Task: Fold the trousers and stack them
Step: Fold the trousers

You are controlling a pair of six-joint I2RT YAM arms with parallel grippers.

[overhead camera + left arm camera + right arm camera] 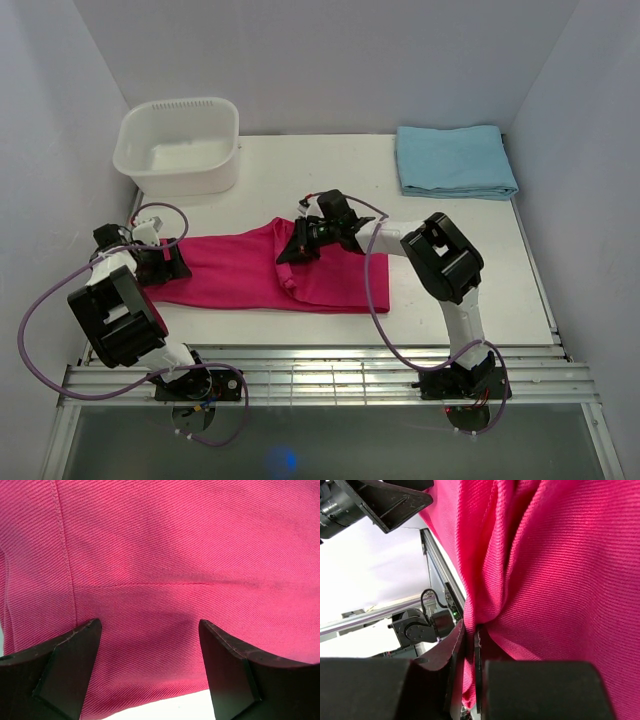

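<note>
The magenta trousers (pixel 240 270) lie flat across the middle of the table, long side running left to right. My right gripper (pixel 292 252) is shut on a pinched fold of them near their middle. In the right wrist view the fabric (pixel 560 580) hangs bunched out of the closed right gripper (pixel 470 630). My left gripper (pixel 172 262) stands open at the trousers' left end. The left wrist view shows that gripper (pixel 150 625) wide apart just over the cloth (pixel 175 555) by its hem, holding nothing.
A white basin (pixel 185 180) stands at the back left. A folded light blue cloth (pixel 455 160) lies at the back right. Bare table (pixel 470 270) shows right of the trousers. A metal rail (pixel 330 375) runs along the near edge.
</note>
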